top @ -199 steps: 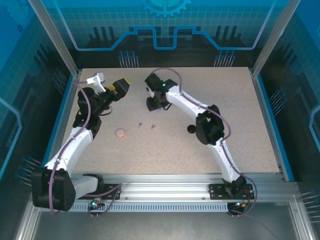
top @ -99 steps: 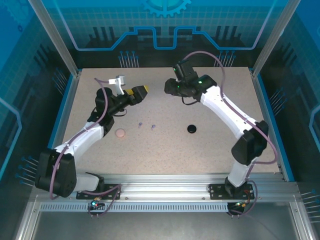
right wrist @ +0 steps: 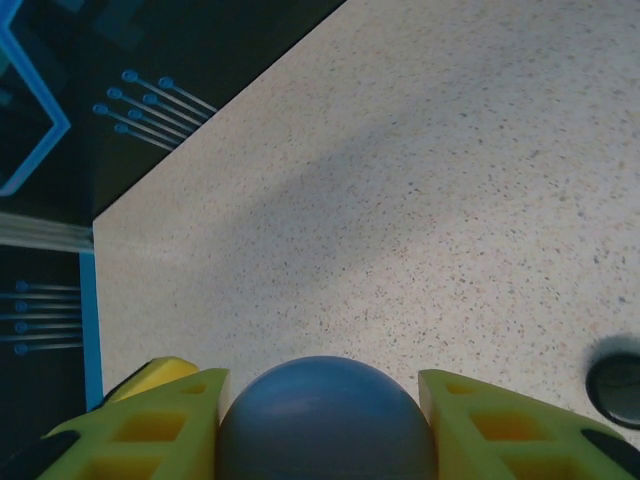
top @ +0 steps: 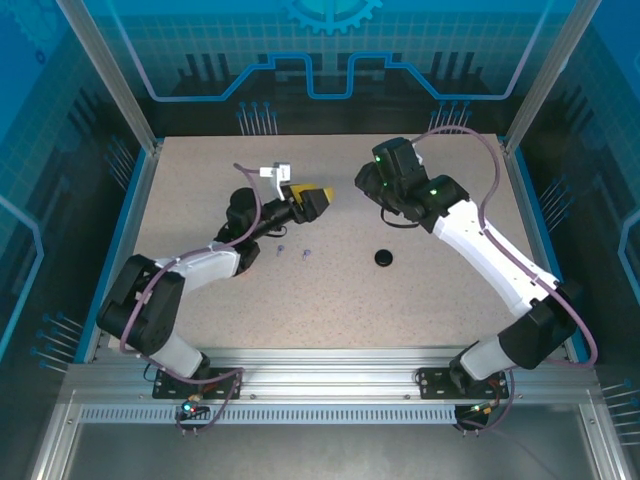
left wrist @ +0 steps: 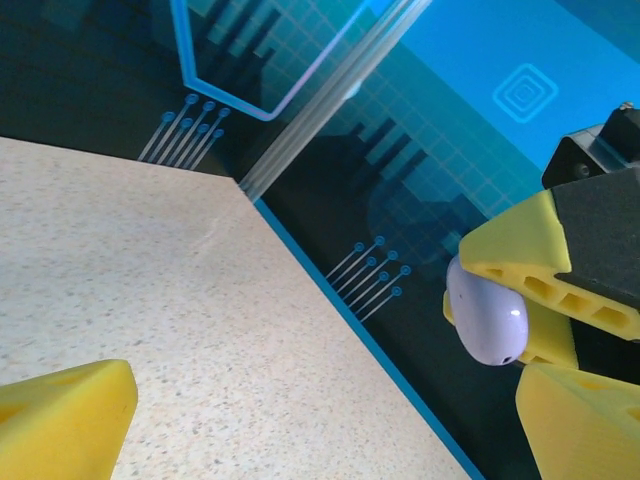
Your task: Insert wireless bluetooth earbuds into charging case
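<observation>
Speckled worktop (top: 450, 300) | right gripper (right wrist: 320, 385) clasps pale round case (left wrist: 485, 322), upper centre of top view | left gripper (top: 318, 196) spread wide, empty | lavender earbuds (top: 306, 253) loose on worktop, centre-left | progress: likely early, no bud seated.

left gripper (top: 316, 197) wide, right gripper (right wrist: 325, 425) clamped

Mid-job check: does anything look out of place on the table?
Two tiny lavender earbuds lie loose on the speckled table, away from the rounded lavender case, which the right hand holds clamped in the air. Nothing looks spilled or damaged.
</observation>
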Action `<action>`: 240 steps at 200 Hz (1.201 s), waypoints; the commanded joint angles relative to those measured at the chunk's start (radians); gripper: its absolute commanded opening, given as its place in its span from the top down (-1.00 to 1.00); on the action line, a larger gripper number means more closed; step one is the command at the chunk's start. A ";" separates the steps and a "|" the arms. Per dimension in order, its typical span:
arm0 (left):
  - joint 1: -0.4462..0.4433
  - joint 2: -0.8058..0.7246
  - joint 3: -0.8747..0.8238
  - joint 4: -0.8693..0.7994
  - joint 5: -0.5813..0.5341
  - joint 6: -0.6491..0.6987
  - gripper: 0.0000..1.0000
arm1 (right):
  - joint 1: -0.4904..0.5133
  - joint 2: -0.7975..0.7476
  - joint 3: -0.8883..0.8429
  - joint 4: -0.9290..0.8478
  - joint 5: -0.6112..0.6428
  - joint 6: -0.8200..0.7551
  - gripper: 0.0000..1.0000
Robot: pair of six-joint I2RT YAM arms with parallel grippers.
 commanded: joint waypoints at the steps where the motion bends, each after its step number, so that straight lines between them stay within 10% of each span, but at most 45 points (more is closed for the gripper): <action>1: -0.037 0.055 0.008 0.167 0.025 -0.014 -0.97 | 0.016 -0.037 -0.034 0.027 0.082 0.128 0.29; 240: -0.143 0.301 0.175 0.418 0.034 -0.140 -0.36 | 0.034 0.028 -0.007 0.041 0.064 0.082 0.31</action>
